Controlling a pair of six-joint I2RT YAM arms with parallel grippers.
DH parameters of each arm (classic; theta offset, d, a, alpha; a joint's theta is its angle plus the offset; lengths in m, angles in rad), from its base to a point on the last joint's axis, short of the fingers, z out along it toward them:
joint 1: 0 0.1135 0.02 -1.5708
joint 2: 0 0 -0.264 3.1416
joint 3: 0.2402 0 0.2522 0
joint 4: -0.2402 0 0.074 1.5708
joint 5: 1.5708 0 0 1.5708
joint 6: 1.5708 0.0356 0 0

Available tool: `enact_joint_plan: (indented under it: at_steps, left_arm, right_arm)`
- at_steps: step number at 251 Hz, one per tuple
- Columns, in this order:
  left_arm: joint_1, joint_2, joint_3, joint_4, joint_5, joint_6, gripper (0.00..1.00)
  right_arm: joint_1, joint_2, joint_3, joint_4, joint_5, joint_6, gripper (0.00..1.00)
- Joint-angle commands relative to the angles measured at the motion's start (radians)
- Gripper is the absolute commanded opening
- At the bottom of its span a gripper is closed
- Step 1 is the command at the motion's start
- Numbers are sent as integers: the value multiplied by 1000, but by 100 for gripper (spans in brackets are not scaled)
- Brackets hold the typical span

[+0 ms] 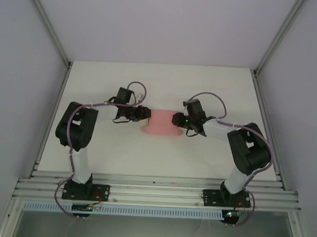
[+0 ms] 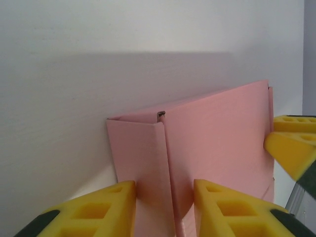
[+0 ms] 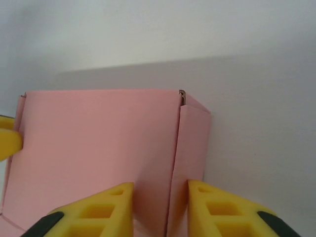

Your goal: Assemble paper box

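White table, plain pale enclosure walls. At the left end of the paper box, my left gripper straddles an upright corner fold, jaws part spread; whether they bite I cannot tell. The right gripper does likewise at the box's right end. I judge the card light, thin and easily creased, so it is best held at the folded corners. The wrist views reveal the corner seams; the overhead view places the box mid-table.
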Motion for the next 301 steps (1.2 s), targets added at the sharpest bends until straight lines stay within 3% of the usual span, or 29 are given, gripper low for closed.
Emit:
enact_joint_plan:
  at_steps: [1, 29, 48, 73, 104, 161, 249, 301]
  left_arm:
    - [-3, 16, -26, -17, 8, 3, 32]
    - [-2, 16, -27, -10, 16, 0, 29]
    - [-3, 11, -34, 8, 25, -7, 26]
    - [0, 2, -44, 29, 31, -22, 22]
    - [24, -6, -80, 103, 59, -61, 20]
    - [74, -6, -167, 287, 142, -148, 18]
    - [97, -2, -213, 359, 163, -146, 18]
    - [106, 5, -237, 417, 177, -153, 18]
  right_arm:
    - [-5, 22, -36, 24, -29, 34, 26]
    - [-5, 7, -34, 17, -23, 35, 31]
    - [-5, -16, -26, -3, -10, 34, 48]
    - [-10, -57, -18, -42, 10, 37, 79]
    - [-30, -78, -2, -78, -27, 30, 98]
    - [-57, -82, 16, -84, -178, 81, 99]
    - [-63, 43, 57, 8, -369, 153, 98]
    - [-60, 96, 59, 103, -424, 238, 88]
